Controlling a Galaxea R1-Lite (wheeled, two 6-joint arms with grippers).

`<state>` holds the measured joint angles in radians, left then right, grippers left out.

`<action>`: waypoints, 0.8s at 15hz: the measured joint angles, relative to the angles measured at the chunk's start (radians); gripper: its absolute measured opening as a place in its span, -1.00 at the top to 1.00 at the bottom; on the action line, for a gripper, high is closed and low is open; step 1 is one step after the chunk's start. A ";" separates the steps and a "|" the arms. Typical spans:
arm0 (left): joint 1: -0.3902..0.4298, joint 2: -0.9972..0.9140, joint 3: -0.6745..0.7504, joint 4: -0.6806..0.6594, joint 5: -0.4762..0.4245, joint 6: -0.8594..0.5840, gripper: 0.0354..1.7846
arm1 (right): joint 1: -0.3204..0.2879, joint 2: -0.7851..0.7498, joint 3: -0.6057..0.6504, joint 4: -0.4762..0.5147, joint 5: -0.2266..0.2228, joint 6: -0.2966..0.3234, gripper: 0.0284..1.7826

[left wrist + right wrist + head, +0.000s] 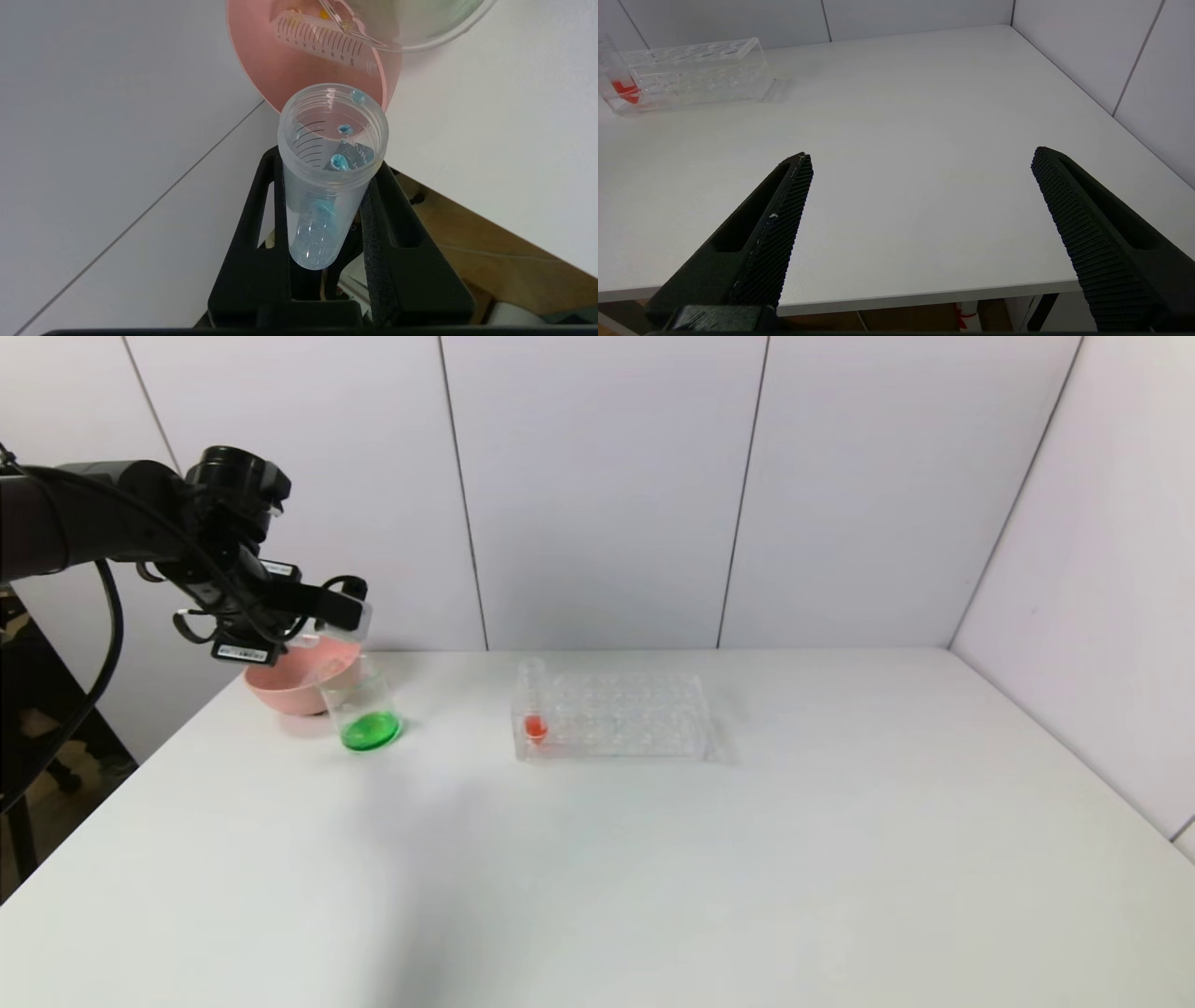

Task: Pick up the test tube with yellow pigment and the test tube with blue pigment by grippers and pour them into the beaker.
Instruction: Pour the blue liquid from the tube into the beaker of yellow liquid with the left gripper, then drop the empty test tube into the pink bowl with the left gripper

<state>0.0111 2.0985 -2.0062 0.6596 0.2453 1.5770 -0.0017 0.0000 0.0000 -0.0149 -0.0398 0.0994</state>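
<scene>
Left hand: my left hand [327, 219] is gripping the test tube with blue pigment [329, 172] between both fingers, hovering over the far left corner of the desk [597, 859].
Blue tube: it is lying tilted, its open mouth facing my wrist camera; only blue droplets are clinging inside its wall and rim.
Yellow tube: the test tube with yellow pigment [322, 43] is resting on its side in the pink bowl.
Beaker: the beaker [362, 700] is standing just beside the bowl, touching or nearly so, holding green liquid at its base, just below my left hand.
Right hand: my right hand [920, 196] is hanging wide open at the near desk edge, gripping nothing.
Rack: the clear tube rack [611, 714] is sitting mid-desk toward the back, with a red-liquid tube [534, 709] upright at its left end.
Open room: bare desk is stretching between rack and near edge, and rightward to the side wall.
</scene>
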 joint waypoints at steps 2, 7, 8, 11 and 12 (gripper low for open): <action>0.011 -0.019 0.000 -0.021 -0.066 -0.154 0.52 | 0.000 0.000 0.000 0.000 0.000 0.000 -0.92; 0.127 -0.071 0.014 -0.274 -0.249 -0.658 0.52 | 0.000 0.000 0.000 0.000 0.000 0.000 -0.92; 0.148 -0.076 0.019 -0.346 -0.270 -0.753 0.52 | 0.000 0.000 0.000 0.000 0.000 0.000 -0.92; 0.167 -0.078 0.064 -0.516 -0.280 -1.024 0.52 | 0.000 0.000 0.000 0.000 0.000 0.000 -0.92; 0.171 -0.077 0.094 -0.566 -0.279 -1.126 0.52 | 0.000 0.000 0.000 0.000 0.000 0.000 -0.92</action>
<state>0.1821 2.0219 -1.9117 0.0938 -0.0332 0.4511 -0.0017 0.0000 0.0000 -0.0149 -0.0398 0.0989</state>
